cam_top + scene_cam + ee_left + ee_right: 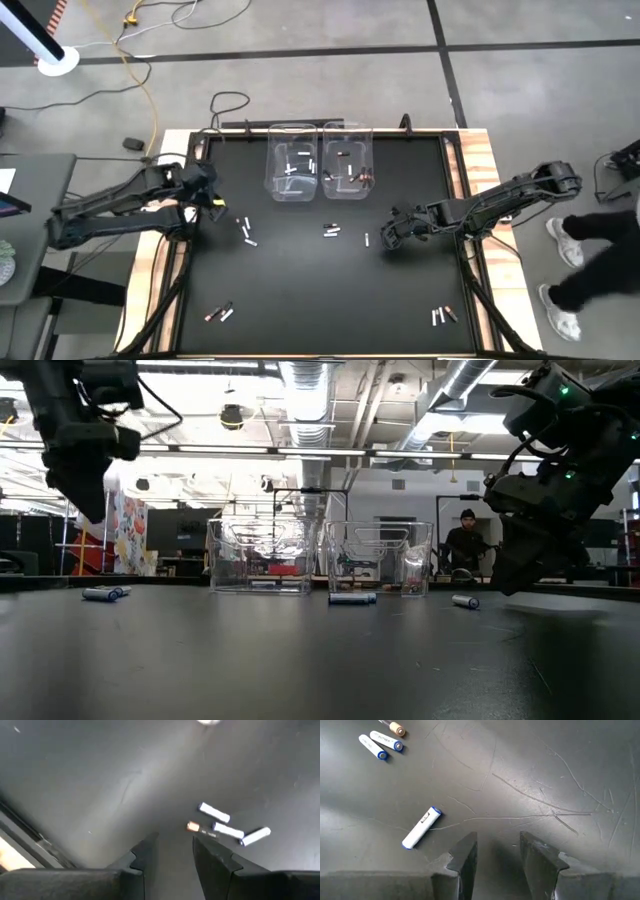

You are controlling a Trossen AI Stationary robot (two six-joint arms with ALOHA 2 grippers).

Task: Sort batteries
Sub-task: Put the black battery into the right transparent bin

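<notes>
The left claw (212,192) hovers above the black worktop (300,290) near its left edge, fingers parted with nothing between them. A cluster of batteries (222,827) lies just ahead of it. The right claw (385,238) hovers low over the right half, fingers spread and empty, with a single white battery (421,828) lying beside it. More batteries lie in two clear bins (318,160) at the far edge and in groups of three near the front corners.
</notes>
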